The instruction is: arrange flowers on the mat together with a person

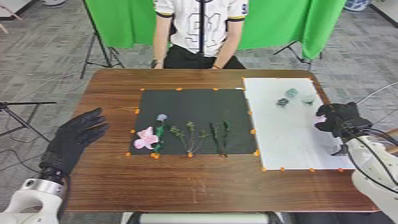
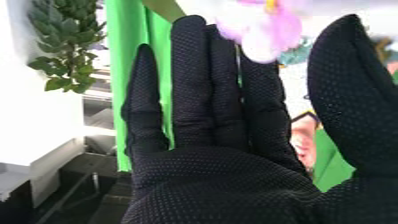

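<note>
Sitting at the fingers' (image 2: 191, 75) tips, pink flower (image 2: 277, 34).

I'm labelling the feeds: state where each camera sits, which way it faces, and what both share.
Head view: on the robot's head, facing forward and down at the table; both arms show, with left robot hand and right robot hand.
Right wrist view: on the right wrist, facing along its glove toward green cloth.
Shared: right robot hand, green cloth, pink flower beside it.

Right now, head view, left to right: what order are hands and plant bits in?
Left hand, pink flower on the black mat, branching sprig, dark green stems, small green pieces, right hand.
</note>
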You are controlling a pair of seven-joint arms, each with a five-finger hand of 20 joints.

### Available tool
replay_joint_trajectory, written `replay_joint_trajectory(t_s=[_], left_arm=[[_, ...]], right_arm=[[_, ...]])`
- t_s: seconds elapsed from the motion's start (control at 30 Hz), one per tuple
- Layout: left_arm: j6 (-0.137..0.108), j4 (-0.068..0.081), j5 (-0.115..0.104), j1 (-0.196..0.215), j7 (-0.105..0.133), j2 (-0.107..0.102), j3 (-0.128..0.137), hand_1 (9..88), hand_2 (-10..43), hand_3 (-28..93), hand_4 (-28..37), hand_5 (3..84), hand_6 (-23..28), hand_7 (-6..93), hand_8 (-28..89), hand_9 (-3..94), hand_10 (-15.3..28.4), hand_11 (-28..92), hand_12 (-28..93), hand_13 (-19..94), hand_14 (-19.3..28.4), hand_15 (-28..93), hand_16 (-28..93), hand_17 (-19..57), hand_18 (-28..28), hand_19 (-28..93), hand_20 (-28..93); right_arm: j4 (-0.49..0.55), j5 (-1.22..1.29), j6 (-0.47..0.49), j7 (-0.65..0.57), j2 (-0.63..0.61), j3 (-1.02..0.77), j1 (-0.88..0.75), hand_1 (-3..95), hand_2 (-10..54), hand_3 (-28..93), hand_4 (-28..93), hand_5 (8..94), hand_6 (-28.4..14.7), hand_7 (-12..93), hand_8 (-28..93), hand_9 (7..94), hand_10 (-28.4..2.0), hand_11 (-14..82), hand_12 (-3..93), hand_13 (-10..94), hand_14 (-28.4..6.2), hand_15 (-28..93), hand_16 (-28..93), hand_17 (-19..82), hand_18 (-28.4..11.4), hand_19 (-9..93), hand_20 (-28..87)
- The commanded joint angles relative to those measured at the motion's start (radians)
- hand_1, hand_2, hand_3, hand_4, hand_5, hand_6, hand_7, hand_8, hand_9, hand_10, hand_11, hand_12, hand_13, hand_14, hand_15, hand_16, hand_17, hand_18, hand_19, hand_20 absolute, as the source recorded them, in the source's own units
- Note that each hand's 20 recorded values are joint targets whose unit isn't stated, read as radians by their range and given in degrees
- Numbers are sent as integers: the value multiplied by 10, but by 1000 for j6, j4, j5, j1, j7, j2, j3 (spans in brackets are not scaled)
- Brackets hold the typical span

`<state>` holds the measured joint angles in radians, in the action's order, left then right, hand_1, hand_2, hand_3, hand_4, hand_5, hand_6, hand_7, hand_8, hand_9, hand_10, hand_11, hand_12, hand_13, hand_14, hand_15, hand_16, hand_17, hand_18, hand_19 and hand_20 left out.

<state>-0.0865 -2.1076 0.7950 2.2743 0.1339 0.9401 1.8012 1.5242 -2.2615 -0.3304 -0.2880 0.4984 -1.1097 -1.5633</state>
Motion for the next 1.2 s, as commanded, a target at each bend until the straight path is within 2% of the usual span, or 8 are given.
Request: replay_joint_trajectory(t_s=[0.03,0.13,0.23,0.37,0.53,0.7,0.97,1.2], left_arm=[[11,5,0,13,-8,-1,-1,267,-12,718,-259,367,47,180,-86,323,118,242,172,281,149,335,-9,-57,205,493,73],[11,5,1,14,-10,2,1,268,-11,716,-261,367,46,180,-85,323,118,241,172,281,150,337,-9,-57,205,492,74],[10,6,1,12,-9,1,0,267,-11,717,-260,367,46,180,-85,323,117,241,172,281,149,336,-10,-57,205,492,74],[1,-3,-1,28,-5,3,6,267,-12,717,-260,367,47,180,-85,323,118,241,172,281,150,337,-10,-57,205,492,74],[2,-2,-1,26,-11,6,3,268,-10,716,-260,367,47,180,-85,323,118,241,172,281,150,335,-10,-57,206,493,74],[12,5,3,5,-26,10,-12,268,-10,715,-260,367,47,180,-85,323,119,240,172,280,150,334,-10,-57,205,492,73],[-2,-1,1,17,-25,8,-14,267,-10,717,-260,367,47,180,-85,323,119,241,172,280,149,335,-9,-58,206,493,73],[-12,-2,-1,20,-17,5,-23,267,-10,716,-261,367,46,181,-85,324,118,241,173,281,149,337,-9,-57,205,492,73]], right_arm=[[-51,-85,-123,-32,-14,78,59,417,-95,811,-282,541,39,536,-62,619,-60,323,426,545,-29,566,303,203,-145,579,337],[-39,-89,-115,-18,-12,72,53,497,-93,795,-282,633,53,564,-3,742,-30,278,535,647,-6,553,417,243,-133,612,369],[-31,-92,-131,-3,-8,77,57,501,-94,803,-283,660,51,555,-4,771,-24,279,551,671,-10,575,424,255,-133,624,381],[17,-89,-185,41,17,124,117,502,-95,806,-283,670,45,549,-7,783,-25,271,553,676,-10,574,424,259,-132,625,385],[67,-87,-273,145,81,324,349,501,-95,810,-283,674,44,545,-6,786,-27,266,556,677,-10,571,430,260,-132,624,387],[73,-60,-349,251,197,526,585,499,-95,810,-283,673,45,546,-5,787,-27,264,559,677,-9,570,430,261,-131,626,390],[26,20,-352,378,350,786,835,494,-95,813,-283,670,46,549,-7,784,-26,261,559,674,-7,569,430,260,-129,625,393],[-70,44,-324,398,476,970,950,493,-95,812,-283,665,49,554,-10,783,-25,260,556,675,-5,565,429,256,-129,622,395]])
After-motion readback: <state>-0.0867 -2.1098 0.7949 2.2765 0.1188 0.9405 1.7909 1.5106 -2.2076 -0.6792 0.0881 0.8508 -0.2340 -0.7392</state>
